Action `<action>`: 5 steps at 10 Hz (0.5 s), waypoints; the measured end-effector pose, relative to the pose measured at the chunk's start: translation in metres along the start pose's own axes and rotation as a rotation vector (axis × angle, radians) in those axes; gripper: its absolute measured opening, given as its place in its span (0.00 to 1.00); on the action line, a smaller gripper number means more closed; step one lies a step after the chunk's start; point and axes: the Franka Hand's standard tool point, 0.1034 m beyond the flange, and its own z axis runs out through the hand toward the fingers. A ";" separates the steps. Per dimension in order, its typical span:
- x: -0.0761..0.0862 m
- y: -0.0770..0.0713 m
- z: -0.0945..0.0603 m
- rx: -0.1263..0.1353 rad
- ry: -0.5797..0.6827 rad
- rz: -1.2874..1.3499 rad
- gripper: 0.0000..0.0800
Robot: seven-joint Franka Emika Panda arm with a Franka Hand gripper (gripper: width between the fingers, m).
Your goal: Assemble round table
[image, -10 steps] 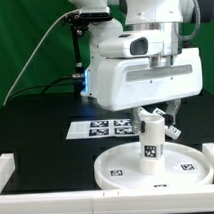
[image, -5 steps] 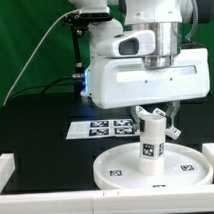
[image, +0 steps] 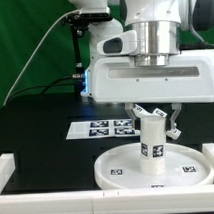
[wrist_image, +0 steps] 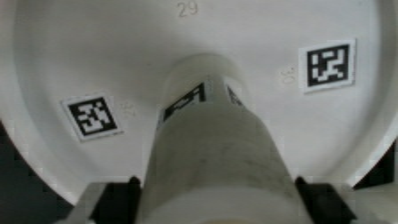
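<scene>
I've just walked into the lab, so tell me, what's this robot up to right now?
The arm's gripper is closed on the upper end of the thick white leg. The leg stands roughly upright at the middle of the round disc. The disc lies on the black table, with the marker board behind it.

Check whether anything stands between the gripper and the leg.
Nothing visible does. The leg stands upright on the round disc, and the gripper straddles its top. The wrist view shows one finger on either side, with nothing between finger and leg.
</scene>
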 end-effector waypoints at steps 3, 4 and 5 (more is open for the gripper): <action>0.003 0.006 0.000 0.022 -0.067 0.416 0.51; 0.003 0.006 -0.001 0.026 -0.114 0.462 0.51; 0.002 0.006 -0.001 0.020 -0.132 0.538 0.51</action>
